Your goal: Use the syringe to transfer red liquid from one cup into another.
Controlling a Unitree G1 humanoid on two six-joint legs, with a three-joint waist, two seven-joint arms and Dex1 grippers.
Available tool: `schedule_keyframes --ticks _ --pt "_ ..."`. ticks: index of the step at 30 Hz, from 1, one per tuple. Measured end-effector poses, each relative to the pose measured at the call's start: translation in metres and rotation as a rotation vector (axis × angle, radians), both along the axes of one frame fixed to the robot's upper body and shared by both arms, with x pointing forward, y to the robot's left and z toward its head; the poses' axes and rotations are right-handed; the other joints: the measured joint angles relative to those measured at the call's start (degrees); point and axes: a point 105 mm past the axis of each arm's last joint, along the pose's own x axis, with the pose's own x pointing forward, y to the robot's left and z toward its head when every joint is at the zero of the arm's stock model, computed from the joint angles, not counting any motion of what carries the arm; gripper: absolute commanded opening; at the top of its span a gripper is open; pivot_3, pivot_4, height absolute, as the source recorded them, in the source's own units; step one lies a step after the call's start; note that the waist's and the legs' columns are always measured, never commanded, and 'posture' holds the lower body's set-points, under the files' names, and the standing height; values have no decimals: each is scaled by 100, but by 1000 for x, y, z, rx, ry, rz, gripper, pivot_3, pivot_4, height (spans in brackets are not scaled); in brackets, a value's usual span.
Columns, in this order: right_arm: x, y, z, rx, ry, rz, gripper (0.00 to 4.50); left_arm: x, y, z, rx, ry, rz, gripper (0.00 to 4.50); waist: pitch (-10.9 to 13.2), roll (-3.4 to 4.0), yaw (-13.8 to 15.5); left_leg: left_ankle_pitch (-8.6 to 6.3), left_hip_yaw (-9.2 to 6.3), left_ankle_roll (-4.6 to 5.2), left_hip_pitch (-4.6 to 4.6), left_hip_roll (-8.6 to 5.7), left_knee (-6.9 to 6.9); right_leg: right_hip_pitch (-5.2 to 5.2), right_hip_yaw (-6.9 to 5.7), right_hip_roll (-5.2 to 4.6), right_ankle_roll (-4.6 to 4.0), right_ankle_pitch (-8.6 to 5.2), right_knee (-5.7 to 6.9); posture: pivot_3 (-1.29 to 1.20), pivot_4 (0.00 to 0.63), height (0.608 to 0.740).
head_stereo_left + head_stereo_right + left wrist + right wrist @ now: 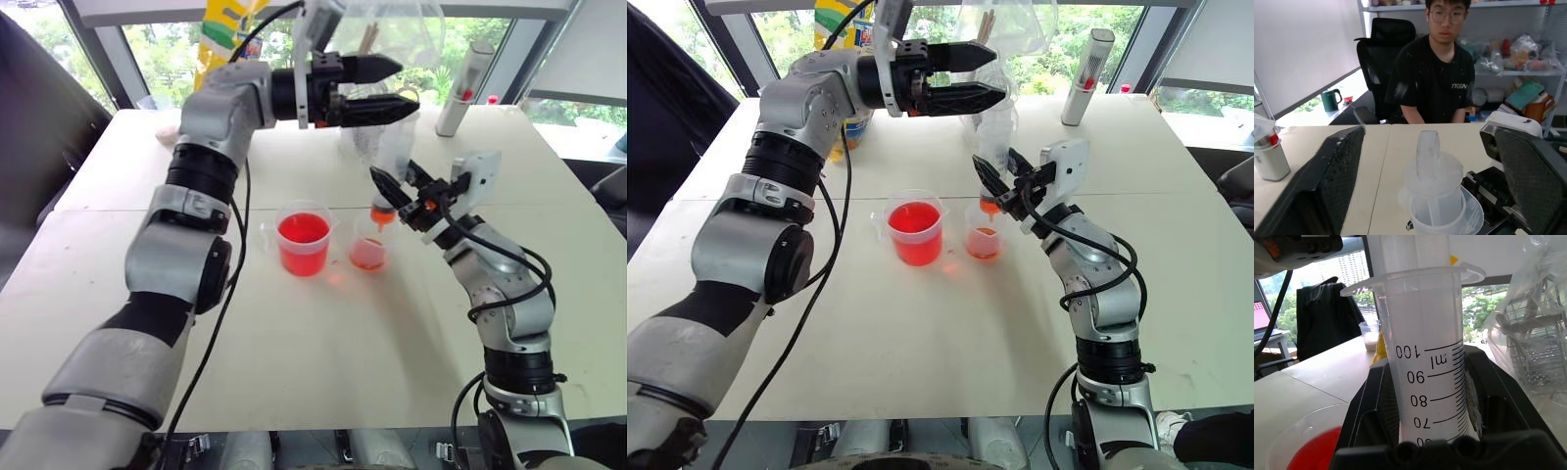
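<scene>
My right gripper [395, 191] is shut on the barrel of the clear syringe [395, 147], which it holds upright. The syringe's orange tip hangs just above the smaller cup [368, 251], which has a little red liquid at its bottom. The larger handled cup [304, 245] stands just left of it, roughly half full of red liquid [303, 233]. My left gripper [407, 83] reaches in level from the left at the top of the syringe. In the left wrist view its fingers [1332, 181] stand open on either side of the plunger's top, apart from it.
A grey cylinder with a red mark [463, 88] stands at the back right of the white table [323, 372]. A clear plastic bag [392, 29] and a yellow package [225, 29] sit at the far edge. A person [1442, 73] sits off the right side of the table.
</scene>
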Motion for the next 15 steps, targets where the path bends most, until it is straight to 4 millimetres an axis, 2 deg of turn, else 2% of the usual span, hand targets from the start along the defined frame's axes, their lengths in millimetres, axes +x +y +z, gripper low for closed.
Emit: schedule_keyframes --ticks 1,2,5,6,15 --pt "0 0 0 -1 1 1 1409 0 -2 -2 6 4 1 2083 0 0 1 0 0 0 0 0 0 0 0 0 0 0 -1 0 150 739" --pt "0 0 0 -1 0 1 1409 1 -2 -3 9 9 2 1804 0 0 1 0 0 0 0 0 0 0 0 0 0 0 -1 0 150 739" --pt "0 0 -1 -3 2 -2 1409 1 -5 -5 13 15 3 276 0 0 -4 0 -1 0 0 0 -1 0 0 0 0 0 0 0 150 739" --pt "0 -1 -1 -6 3 -6 1409 1 -6 -6 12 20 -3 72 0 0 -3 0 -1 0 0 0 -1 0 0 0 0 0 0 0 150 739" --pt "1 -1 -2 -12 5 -13 1409 0 -7 -8 17 19 -4 72 0 0 -1 0 0 0 0 0 -1 0 0 0 0 0 0 0 150 739"
